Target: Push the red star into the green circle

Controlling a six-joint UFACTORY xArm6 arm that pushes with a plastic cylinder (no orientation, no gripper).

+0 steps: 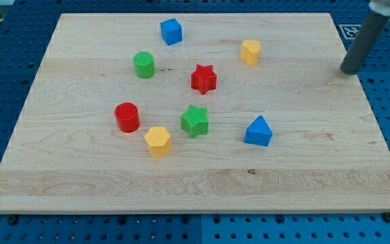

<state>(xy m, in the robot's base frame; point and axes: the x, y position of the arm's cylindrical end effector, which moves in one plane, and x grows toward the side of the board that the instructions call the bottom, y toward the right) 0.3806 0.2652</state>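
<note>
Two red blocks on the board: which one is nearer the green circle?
The red star, right of the green circle. The red cylinder sits lower, farther off. My tip is far right.

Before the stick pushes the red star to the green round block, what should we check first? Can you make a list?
1. Red star in plain sight: ok.
2. Green circle in sight, toward the view's left of the star: ok.
3. Path between them free of other blocks: ok.
4. My tip behind the star, on its right side: not ok, it sits far off at the board's right edge.
5. Yellow block off my tip's way to the star: cannot tell, it lies close.
</note>
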